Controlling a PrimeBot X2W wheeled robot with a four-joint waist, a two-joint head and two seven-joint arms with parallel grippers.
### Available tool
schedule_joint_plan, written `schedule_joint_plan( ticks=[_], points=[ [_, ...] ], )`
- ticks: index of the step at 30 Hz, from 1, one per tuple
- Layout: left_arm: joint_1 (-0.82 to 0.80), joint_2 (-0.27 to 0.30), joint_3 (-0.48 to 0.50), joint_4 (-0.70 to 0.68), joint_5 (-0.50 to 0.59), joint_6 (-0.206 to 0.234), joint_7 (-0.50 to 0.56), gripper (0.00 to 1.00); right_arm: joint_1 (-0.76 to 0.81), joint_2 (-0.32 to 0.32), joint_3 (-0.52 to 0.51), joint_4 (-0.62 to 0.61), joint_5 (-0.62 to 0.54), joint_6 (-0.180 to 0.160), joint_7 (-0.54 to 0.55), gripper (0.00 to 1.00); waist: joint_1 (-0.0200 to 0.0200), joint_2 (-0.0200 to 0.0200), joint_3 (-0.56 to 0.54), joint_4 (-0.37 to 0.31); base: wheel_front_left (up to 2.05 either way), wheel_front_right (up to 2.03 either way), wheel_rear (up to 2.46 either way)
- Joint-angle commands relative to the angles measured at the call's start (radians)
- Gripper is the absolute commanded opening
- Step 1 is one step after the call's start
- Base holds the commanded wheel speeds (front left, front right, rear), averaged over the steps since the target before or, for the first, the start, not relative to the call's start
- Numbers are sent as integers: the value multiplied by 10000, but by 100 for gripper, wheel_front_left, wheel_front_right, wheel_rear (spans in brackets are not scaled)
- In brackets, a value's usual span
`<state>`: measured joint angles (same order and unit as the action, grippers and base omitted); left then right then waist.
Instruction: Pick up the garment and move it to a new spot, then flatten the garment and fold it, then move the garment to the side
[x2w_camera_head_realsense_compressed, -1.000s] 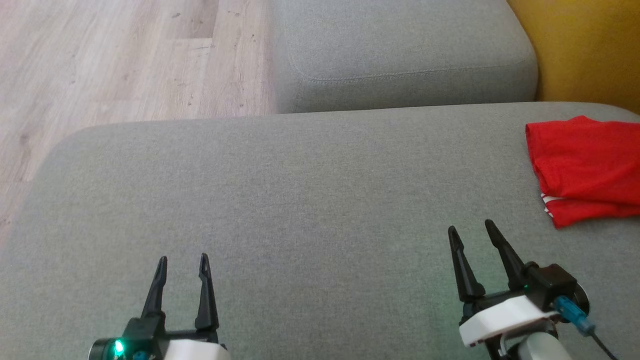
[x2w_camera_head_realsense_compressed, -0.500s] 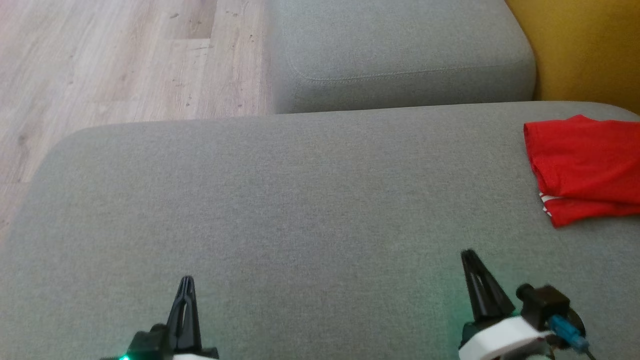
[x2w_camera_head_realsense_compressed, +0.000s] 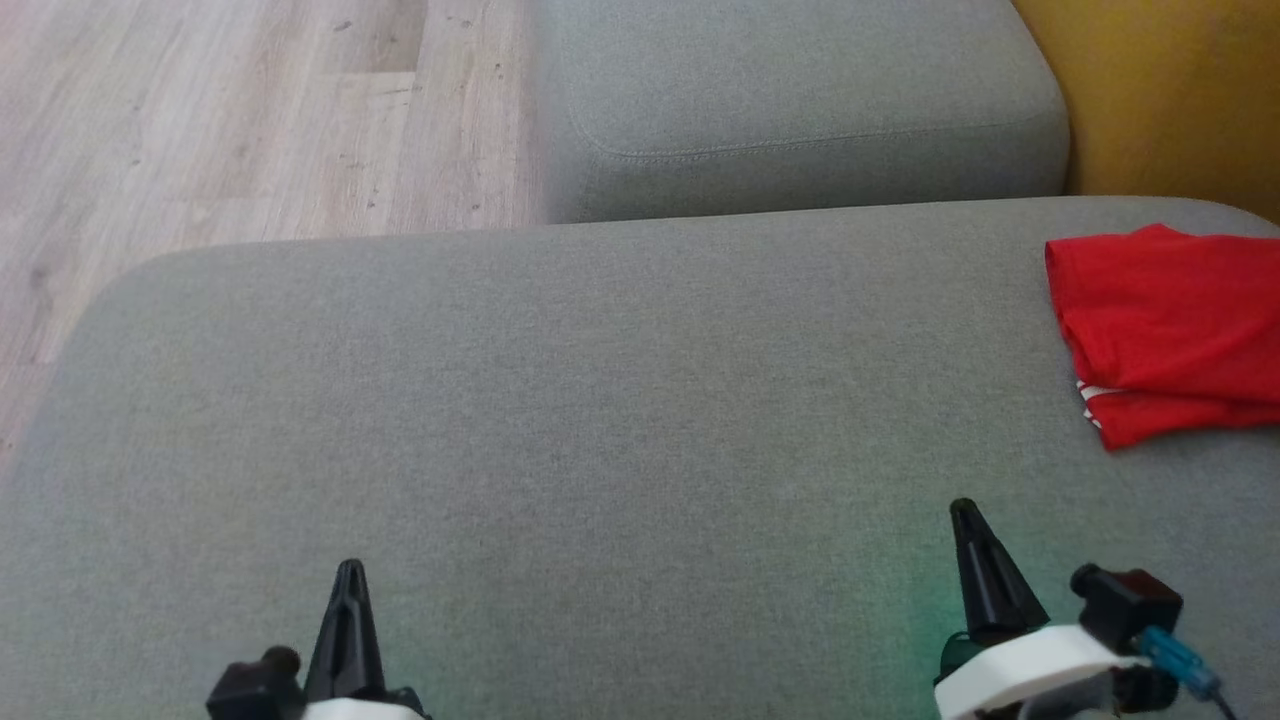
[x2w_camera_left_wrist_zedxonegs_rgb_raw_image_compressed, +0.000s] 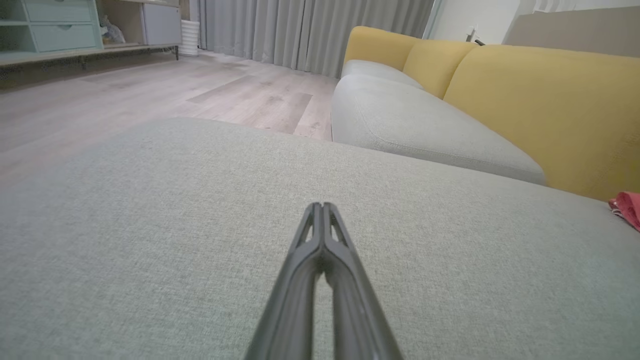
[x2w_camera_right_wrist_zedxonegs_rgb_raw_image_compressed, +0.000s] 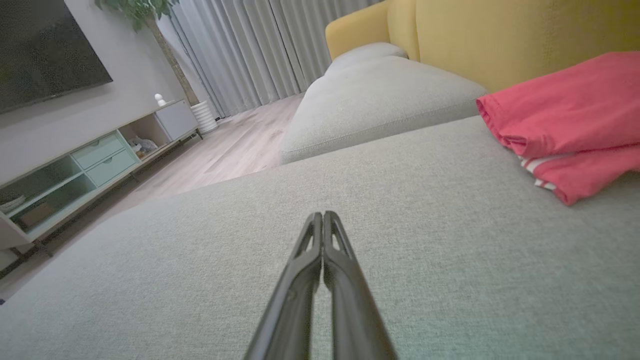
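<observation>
The garment (x2w_camera_head_realsense_compressed: 1165, 330) is red with white stripes at one hem and lies folded at the right edge of the grey sofa cushion (x2w_camera_head_realsense_compressed: 600, 400). The right wrist view has the garment (x2w_camera_right_wrist_zedxonegs_rgb_raw_image_compressed: 570, 135) at upper right; the left wrist view catches a corner of the garment (x2w_camera_left_wrist_zedxonegs_rgb_raw_image_compressed: 627, 207) at far right. My left gripper (x2w_camera_head_realsense_compressed: 350, 572) sits low at the front left, shut with nothing in it. My right gripper (x2w_camera_head_realsense_compressed: 965, 512) is at the front right, shut and empty, well short of the garment. Both grippers (x2w_camera_left_wrist_zedxonegs_rgb_raw_image_compressed: 322, 206) (x2w_camera_right_wrist_zedxonegs_rgb_raw_image_compressed: 321, 216) hover over bare cushion.
A second grey cushion (x2w_camera_head_realsense_compressed: 800, 100) lies beyond, with a yellow backrest (x2w_camera_head_realsense_compressed: 1170, 90) at the right. Wooden floor (x2w_camera_head_realsense_compressed: 200, 130) runs along the left. A TV stand with shelves (x2w_camera_right_wrist_zedxonegs_rgb_raw_image_compressed: 75, 170) and grey curtains (x2w_camera_right_wrist_zedxonegs_rgb_raw_image_compressed: 250, 50) stand farther off.
Both grippers have shut from open and drawn back toward the bottom edge. The garment stays where it lay.
</observation>
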<state>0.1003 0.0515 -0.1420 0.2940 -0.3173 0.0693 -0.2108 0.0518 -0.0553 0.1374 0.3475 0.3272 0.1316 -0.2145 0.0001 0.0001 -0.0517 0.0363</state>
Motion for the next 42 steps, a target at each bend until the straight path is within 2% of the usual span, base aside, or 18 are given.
schedule_joint_plan(
  ticks=[1, 42],
  points=[
    [-533, -2, 186, -311, -244, -48, 62, 0, -523, -84, -72, -376, 288, -1, 39, 0, -1, -1, 5, -3, 0, 0, 0],
    [-1136, -6, 1109, -382, -5185, -809, 1300, 0, -927, -181, -815, -641, 5346, -4, 1134, 0, -1, -1, 217, -143, 0, 0, 0]
  ],
)
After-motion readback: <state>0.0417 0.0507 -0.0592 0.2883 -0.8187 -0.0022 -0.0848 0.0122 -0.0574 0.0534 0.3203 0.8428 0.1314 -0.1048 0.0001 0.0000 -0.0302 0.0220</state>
